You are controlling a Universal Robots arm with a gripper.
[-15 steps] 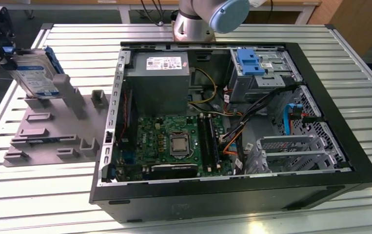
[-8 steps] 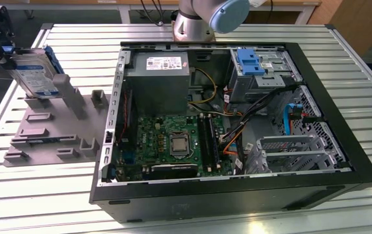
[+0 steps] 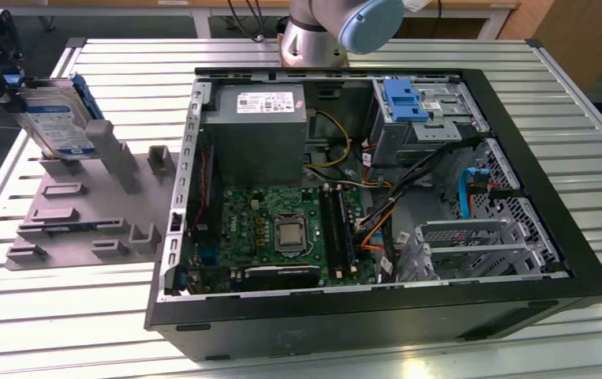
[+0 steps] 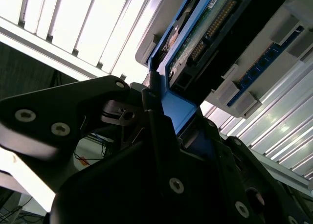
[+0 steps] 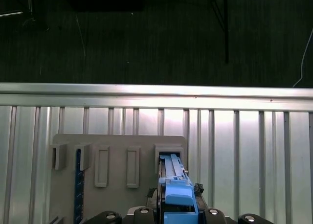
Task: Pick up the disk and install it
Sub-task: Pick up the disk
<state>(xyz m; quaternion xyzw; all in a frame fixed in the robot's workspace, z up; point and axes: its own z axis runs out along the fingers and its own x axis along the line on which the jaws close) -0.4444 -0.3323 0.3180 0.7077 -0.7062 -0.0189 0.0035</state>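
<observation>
Jaws of our gripper (image 3: 6, 77) clamp the disk (image 3: 57, 118); we should lift it straight from the grey rack (image 3: 80, 225).

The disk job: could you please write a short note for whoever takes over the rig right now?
The tool is shut on the disk, gripping its top blue rail.
The disk stands slightly tilted at the grey rack on the exterior view's left, outside the case. I cannot tell whether it is clear of its slot.
Done: the grasp.
Left: installing it in the open case.
</observation>
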